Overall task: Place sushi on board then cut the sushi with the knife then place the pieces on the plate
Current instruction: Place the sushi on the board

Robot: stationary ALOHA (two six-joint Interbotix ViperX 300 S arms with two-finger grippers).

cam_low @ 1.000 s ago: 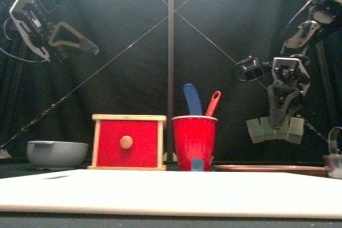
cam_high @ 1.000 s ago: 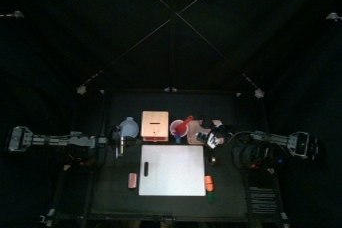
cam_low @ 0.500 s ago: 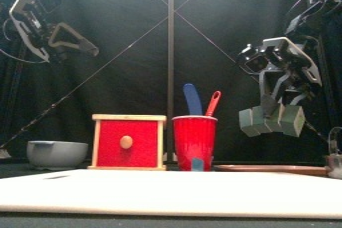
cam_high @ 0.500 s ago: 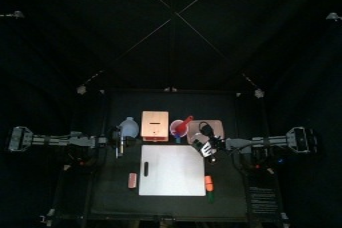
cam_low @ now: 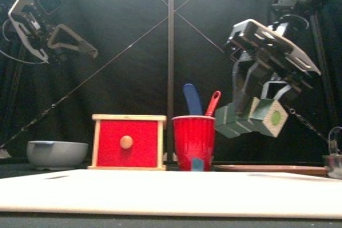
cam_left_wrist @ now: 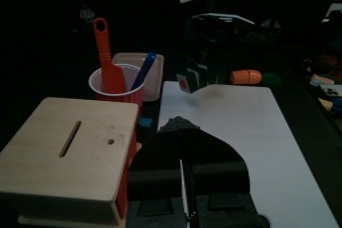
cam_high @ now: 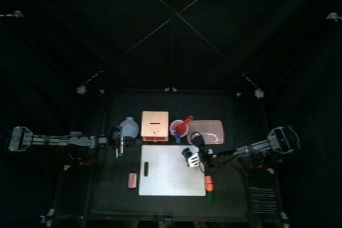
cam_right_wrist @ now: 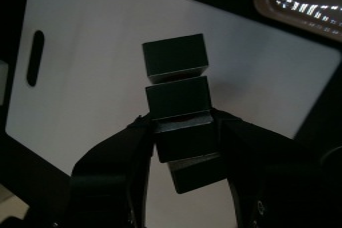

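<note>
Landmark: the black table point(cam_high: 110, 200). The top is matte and dark, with its rim barely lit. Behind it hangs the black back curtain point(cam_low: 127, 67), and the same black continues past the table's left and right ends. Light falls from above the table, leaving a pale grey wash on the curtain's upper middle that fades to full black toward both sides.

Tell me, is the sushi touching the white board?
Apart. The front view shows the sushi roll hanging in the right gripper, with dark open space between it and the white board below.
</note>
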